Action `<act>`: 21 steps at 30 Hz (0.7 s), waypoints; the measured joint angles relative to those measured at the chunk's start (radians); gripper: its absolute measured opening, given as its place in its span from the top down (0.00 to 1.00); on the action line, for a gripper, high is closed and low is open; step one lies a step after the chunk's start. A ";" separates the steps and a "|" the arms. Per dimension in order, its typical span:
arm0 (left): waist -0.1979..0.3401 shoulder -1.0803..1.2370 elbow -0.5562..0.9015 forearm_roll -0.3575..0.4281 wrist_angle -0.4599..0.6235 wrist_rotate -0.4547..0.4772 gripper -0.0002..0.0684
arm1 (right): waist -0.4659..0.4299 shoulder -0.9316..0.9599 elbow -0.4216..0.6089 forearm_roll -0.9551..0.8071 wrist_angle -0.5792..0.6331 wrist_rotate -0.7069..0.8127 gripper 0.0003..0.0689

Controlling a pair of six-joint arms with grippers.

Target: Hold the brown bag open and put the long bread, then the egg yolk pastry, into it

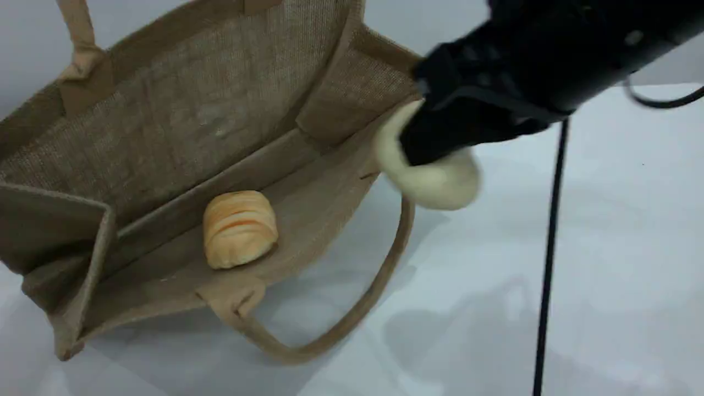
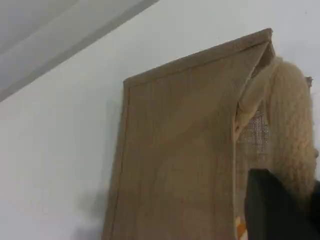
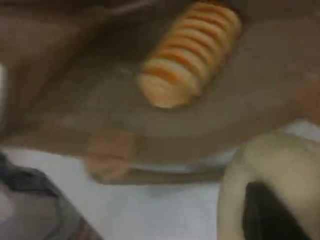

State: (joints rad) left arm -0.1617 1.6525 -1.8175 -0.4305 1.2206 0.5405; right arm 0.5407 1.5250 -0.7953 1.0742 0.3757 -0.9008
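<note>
The brown bag [image 1: 181, 110] lies tilted on the white table with its mouth wide open toward the camera. Inside it, on the lower wall, rests the long bread [image 1: 240, 228], orange-striped, also seen in the right wrist view [image 3: 190, 55] within the bag [image 3: 75, 100]. Just past the bag's right rim, my right gripper [image 1: 434, 148] is shut on the egg yolk pastry [image 1: 440, 184], a pale cream ball [image 3: 270, 170]. The left gripper [image 2: 282, 207] shows only as a dark tip against the bag's upper rope handle [image 2: 290, 130], beside the bag's outer wall [image 2: 175, 150].
A black cable [image 1: 550, 247] hangs down across the right side of the table [image 1: 605, 247]. The bag's lower handle loop [image 1: 352, 319] lies on the table in front of the bag. The upper handle [image 1: 77, 33] runs out of the top edge.
</note>
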 joint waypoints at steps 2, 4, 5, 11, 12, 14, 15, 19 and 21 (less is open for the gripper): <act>0.000 0.000 0.000 -0.007 0.000 0.000 0.88 | 0.023 0.022 0.000 0.157 0.000 -0.123 0.93; 0.000 0.000 0.000 -0.021 0.000 0.000 0.88 | 0.047 0.044 0.000 0.315 0.004 -0.259 0.93; 0.000 0.000 0.000 -0.028 0.000 0.000 0.88 | 0.059 0.060 -0.001 0.389 0.004 -0.335 0.93; 0.000 0.000 0.000 -0.065 0.001 0.006 0.88 | 0.078 0.191 -0.116 0.646 0.023 -0.632 0.93; 0.000 0.000 0.000 -0.065 0.001 0.006 0.88 | 0.078 0.218 -0.140 0.663 0.025 -0.650 0.93; 0.000 0.000 0.000 -0.065 0.000 0.006 0.88 | 0.077 0.268 -0.201 0.671 0.023 -0.671 0.93; 0.000 0.000 0.000 -0.065 0.000 0.006 0.88 | 0.077 0.297 -0.227 0.671 0.018 -0.671 0.93; 0.000 0.000 0.000 -0.064 0.000 0.006 0.88 | 0.077 0.410 -0.332 0.672 -0.020 -0.671 0.91; 0.000 0.000 0.000 -0.064 0.000 0.006 0.88 | 0.077 0.459 -0.370 0.672 -0.046 -0.671 0.87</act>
State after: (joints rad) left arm -0.1617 1.6525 -1.8175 -0.4945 1.2205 0.5467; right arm 0.6181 1.9838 -1.1649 1.7457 0.3299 -1.5720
